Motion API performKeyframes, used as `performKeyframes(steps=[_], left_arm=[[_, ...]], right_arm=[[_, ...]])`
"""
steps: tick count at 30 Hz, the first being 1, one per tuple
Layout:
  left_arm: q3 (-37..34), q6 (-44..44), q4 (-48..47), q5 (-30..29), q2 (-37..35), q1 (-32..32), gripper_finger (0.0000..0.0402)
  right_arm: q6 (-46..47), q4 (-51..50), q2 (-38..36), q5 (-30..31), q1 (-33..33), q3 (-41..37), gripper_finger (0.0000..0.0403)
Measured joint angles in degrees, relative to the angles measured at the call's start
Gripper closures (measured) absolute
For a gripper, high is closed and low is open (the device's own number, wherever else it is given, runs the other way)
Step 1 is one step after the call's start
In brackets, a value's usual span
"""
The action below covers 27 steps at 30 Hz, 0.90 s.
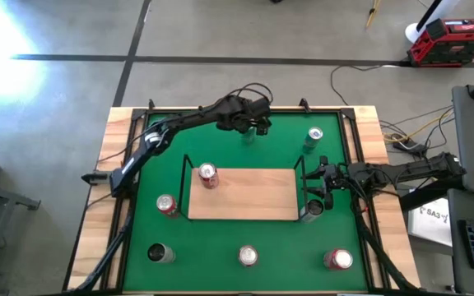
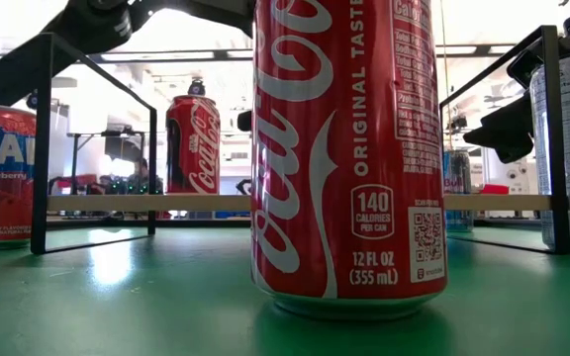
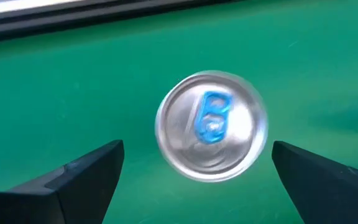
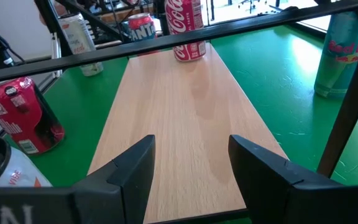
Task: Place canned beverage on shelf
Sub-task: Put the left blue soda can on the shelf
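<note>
Silver-topped, with a blue tab, the can stands upright on the green mat directly below my left gripper, whose fingers spread wide to either side without touching it. Farther off, my right gripper waits at the shelf end, jaws drawn in, holding nothing. One Coca-Cola can stands on the board's far corner.

Bright even daylight, window glare washing the floor (upper left overhead), backlit low view, blurred can top at the left wrist.
</note>
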Motion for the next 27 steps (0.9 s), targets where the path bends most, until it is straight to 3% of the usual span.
performKeyframes(steps=[11, 20, 27], left_arm=[[-0.2, 3.7, 1.3, -1.8, 0.7, 0.6, 0.0027], [-0.1, 3.9, 2.1, -1.8, 3.6, 0.9, 0.01], [-0.1, 6.2, 2.4, -1.7, 4.3, 0.9, 0.0185]], right_arm=[[0.0, 0.0, 0.0, 0.0, 0.0, 0.0, 0.0207], [0.0, 0.0, 0.0, 0.0, 0.0, 0.0, 0.0207], [0.0, 0.0, 0.0, 0.0, 0.0, 0.0, 0.0207]])
